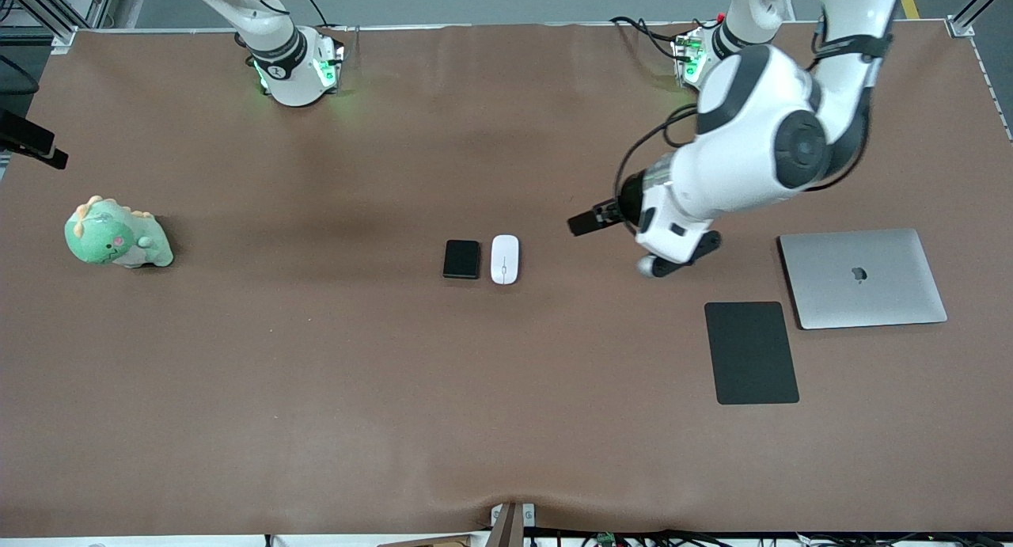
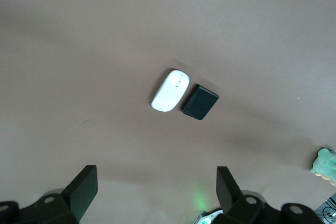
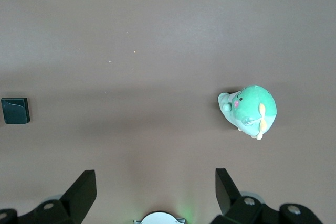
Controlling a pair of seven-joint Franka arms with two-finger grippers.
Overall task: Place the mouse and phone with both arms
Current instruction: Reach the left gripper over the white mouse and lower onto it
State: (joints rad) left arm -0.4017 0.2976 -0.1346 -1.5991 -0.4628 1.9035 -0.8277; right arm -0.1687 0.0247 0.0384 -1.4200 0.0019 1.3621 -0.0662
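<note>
The white mouse (image 1: 504, 259) and the black phone (image 1: 461, 259) lie side by side at the middle of the table, the phone toward the right arm's end. Both show in the left wrist view, the mouse (image 2: 170, 91) and the phone (image 2: 200, 102). My left gripper (image 1: 587, 222) hangs open and empty above the table, beside the mouse toward the left arm's end; in its own wrist view (image 2: 157, 182) the jaws stand wide apart. My right gripper (image 3: 155, 182) is open and empty, up high and mostly out of the front view. The phone (image 3: 14, 110) shows at the edge of its wrist view.
A green dinosaur plush (image 1: 117, 234) sits at the right arm's end of the table and also shows in the right wrist view (image 3: 249, 109). A closed silver laptop (image 1: 863, 278) and a flat black mouse pad (image 1: 750, 351) lie at the left arm's end.
</note>
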